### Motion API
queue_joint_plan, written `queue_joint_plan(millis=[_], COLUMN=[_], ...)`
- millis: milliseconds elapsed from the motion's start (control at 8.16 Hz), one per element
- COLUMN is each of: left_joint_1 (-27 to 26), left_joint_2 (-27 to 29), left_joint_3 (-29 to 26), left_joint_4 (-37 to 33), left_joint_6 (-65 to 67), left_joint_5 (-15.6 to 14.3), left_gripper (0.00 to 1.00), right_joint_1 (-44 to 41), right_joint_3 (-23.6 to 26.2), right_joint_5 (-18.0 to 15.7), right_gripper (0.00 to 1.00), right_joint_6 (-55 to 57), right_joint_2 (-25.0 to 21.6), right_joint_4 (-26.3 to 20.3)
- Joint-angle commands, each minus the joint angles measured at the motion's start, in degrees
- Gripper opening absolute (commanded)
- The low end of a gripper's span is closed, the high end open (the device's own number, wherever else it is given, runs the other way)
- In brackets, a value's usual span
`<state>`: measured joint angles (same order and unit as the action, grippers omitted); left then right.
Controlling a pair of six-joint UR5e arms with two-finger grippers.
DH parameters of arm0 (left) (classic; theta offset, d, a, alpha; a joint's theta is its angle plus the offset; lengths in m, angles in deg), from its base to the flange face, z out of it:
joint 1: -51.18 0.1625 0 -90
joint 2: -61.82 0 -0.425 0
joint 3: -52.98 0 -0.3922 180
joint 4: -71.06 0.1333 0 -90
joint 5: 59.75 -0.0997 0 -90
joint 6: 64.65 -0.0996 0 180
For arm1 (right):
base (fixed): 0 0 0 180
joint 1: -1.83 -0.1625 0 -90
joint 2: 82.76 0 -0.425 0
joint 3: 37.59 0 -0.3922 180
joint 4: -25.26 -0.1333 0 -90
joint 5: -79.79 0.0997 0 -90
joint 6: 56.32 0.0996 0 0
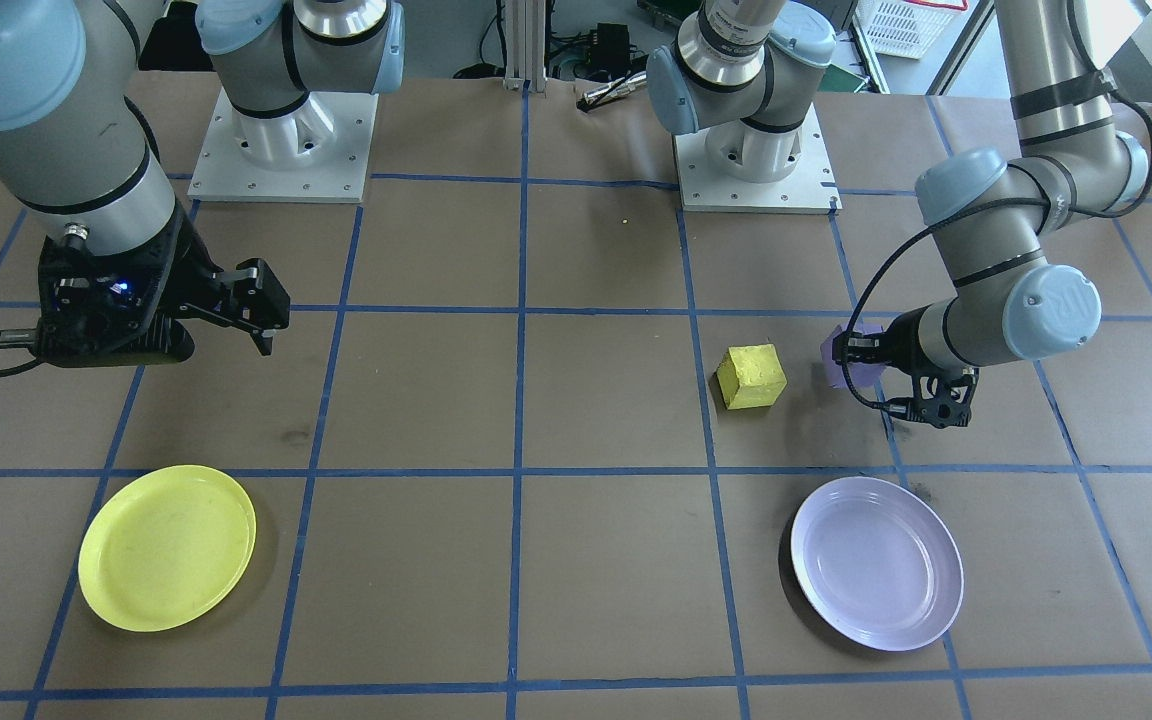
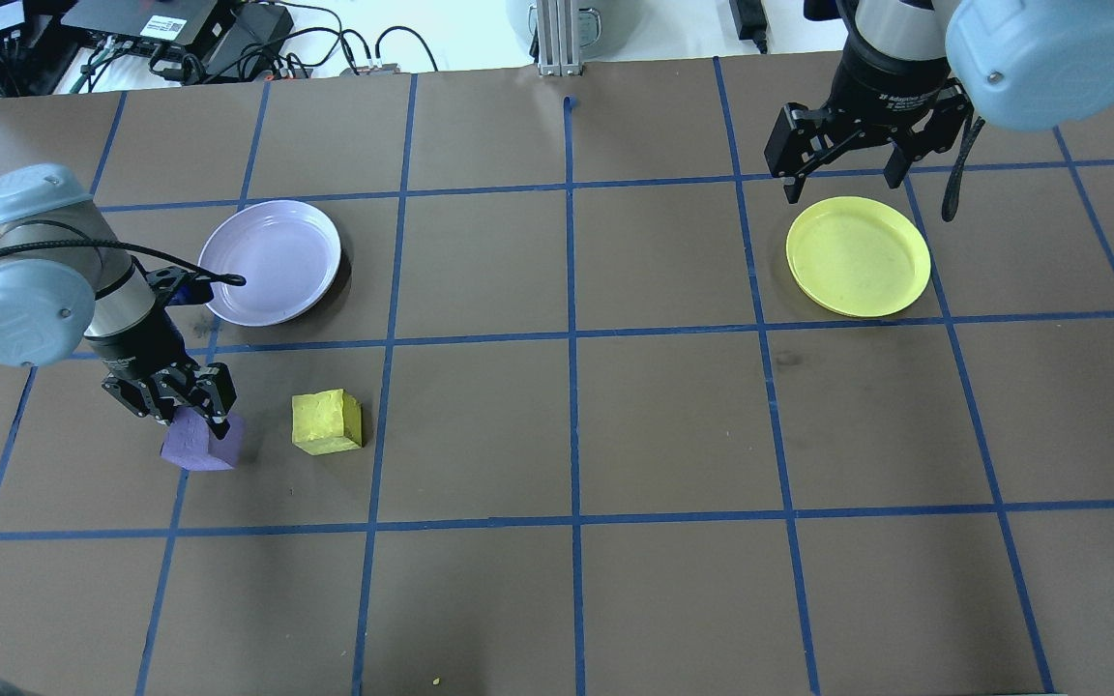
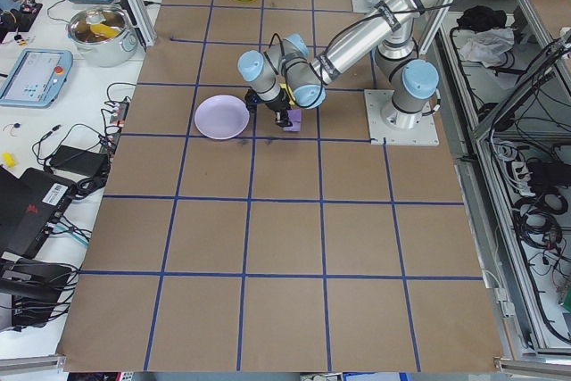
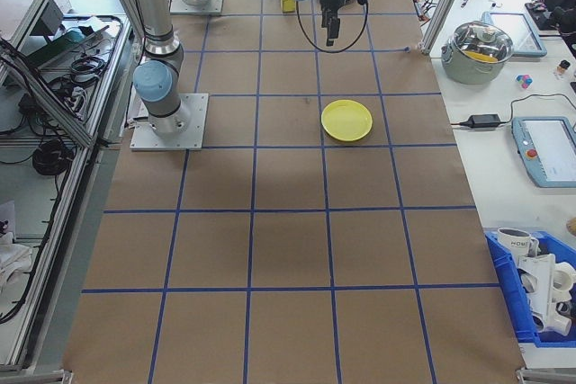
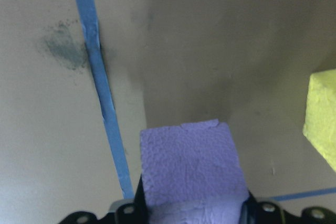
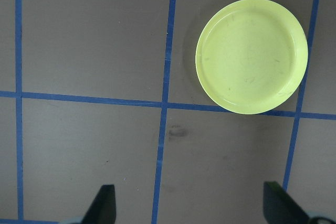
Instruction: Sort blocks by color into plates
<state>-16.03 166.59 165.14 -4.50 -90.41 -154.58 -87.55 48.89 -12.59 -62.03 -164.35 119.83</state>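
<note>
While the right gripper hangs open, the left gripper straddles the purple block, apparently clamping it, near the lavender plate.

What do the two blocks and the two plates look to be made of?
Purple block and yellow block: probably foam or sponge, matte, with a pebbly, rough skin. Yellow plate and lavender plate: likely plastic, smooth with a soft sheen and faint scuffs.

Two high cameras face each other across the table, two more look along it from either end, and each wrist camera peers straight down from close range, the right one sharing the yellow plate with both high views.
</note>
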Motion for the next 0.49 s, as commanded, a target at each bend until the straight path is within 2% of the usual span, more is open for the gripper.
queue_joint_plan(millis=[0,245,368], left_joint_1=[-0.7,-2.1,-5.4], left_joint_2=[-2.3,5.1,9.5], left_joint_3=[-6.7,-20.9,-28.0], left_joint_4=[-8.1,-11.5,-12.1], left_joint_6=[-0.4,-0.4,-0.3], left_joint_5=[0.1,0.3,0.3], left_gripper=[0.0,0.0,0.0], right_joint_1=[0.0,0.1,0.4], right_joint_3=[0.0,0.0,0.0], right_joint_5=[0.2,0.6,0.6], right_gripper=[1.0,1.0,1.0], right_joint_6=[0.4,0.4,0.2], right_joint_2=[0.0,0.1,0.1], right_joint_4=[-0.2,0.1,0.1])
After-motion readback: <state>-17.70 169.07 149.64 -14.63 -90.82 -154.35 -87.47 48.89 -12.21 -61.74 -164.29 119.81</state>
